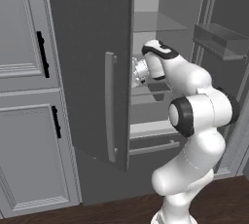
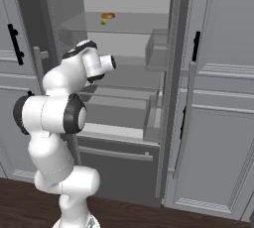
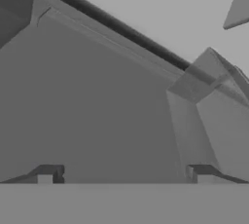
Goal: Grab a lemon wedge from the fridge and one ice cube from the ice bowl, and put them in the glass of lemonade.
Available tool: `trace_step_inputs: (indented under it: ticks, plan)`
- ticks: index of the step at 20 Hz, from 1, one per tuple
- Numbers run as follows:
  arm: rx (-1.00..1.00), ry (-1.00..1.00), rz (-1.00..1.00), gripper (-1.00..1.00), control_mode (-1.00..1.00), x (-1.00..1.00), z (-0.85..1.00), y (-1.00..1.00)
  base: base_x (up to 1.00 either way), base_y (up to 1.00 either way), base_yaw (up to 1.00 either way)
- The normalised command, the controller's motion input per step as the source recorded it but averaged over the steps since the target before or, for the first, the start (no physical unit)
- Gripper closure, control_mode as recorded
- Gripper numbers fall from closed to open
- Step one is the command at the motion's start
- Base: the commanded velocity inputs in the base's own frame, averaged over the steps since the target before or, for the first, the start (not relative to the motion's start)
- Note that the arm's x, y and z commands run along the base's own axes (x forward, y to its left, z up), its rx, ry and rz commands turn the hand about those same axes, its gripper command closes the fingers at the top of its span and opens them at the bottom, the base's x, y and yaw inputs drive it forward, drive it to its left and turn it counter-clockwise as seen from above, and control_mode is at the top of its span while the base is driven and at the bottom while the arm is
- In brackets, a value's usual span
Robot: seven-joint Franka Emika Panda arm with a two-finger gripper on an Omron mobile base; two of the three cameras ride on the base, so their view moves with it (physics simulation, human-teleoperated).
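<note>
Fingers (image 3: 124,174) spread wide apart and empty inside the open fridge (image 2: 163,98); lemon wedge (image 2: 104,22) sits on the upper shelf (image 2: 134,24) beside an orange item (image 2: 107,16)

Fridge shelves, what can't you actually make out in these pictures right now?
- Lemon wedge: right base view, too small for shape; touching the orange item or not, unclear.
- Fridge shelves: left base view, mostly hidden by the door and the arm.
- Gripper: hand view, open jaws cut off by the bottom edge.
</note>
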Motion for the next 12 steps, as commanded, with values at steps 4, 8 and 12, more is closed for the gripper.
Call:
trace_step_inputs:
  ticks: [4,8,12]
  plan:
    - [0.00,0.03,0.46,-1.00,-1.00,-0.73,0.00,0.88,0.00,0.00,0.00]
    - [0.01,0.00,0.57,-1.00,-1.00,-0.82,-0.01,0.70,0.00,0.00,0.00]
    - [0.00,-0.02,0.21,-1.00,-1.00,-0.68,-0.20,1.00,0.00,0.00,0.00]
